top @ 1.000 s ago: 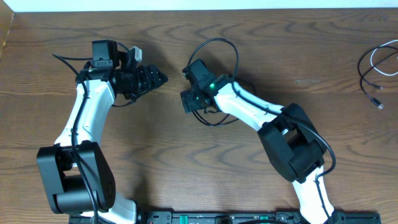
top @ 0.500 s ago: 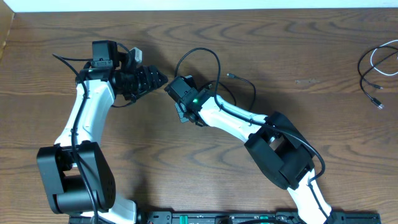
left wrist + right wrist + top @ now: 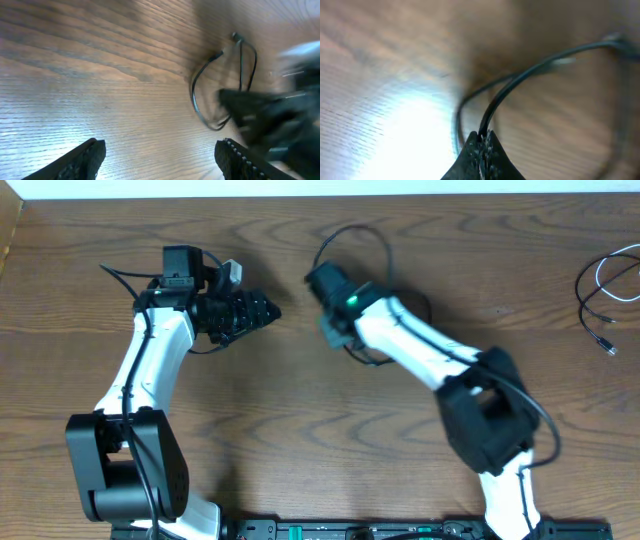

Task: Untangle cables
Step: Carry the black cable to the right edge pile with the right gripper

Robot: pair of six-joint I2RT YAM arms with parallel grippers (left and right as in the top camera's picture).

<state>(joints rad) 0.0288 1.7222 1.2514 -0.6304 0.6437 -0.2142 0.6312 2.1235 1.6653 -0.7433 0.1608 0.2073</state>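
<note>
1. The right arm reaches from its base across the tabletop (image 3: 300,430) with the elbow bent, and the wrist points toward the far edge.
2. The right end effector (image 3: 313,277) is clenched on the black cable (image 3: 352,228). In the right wrist view the two fingertips (image 3: 479,150) meet on the thin cord.
3. From this grasp the black cable hangs below the right end effector.
4. The left arm is bent upward and its left end effector (image 3: 262,310) points at the right end effector, near but apart.
5. The left end effector is released, with fingers wide and nothing between them.
6. The white cable (image 3: 600,270) lies well apart, far to the right of the right end effector.
</note>
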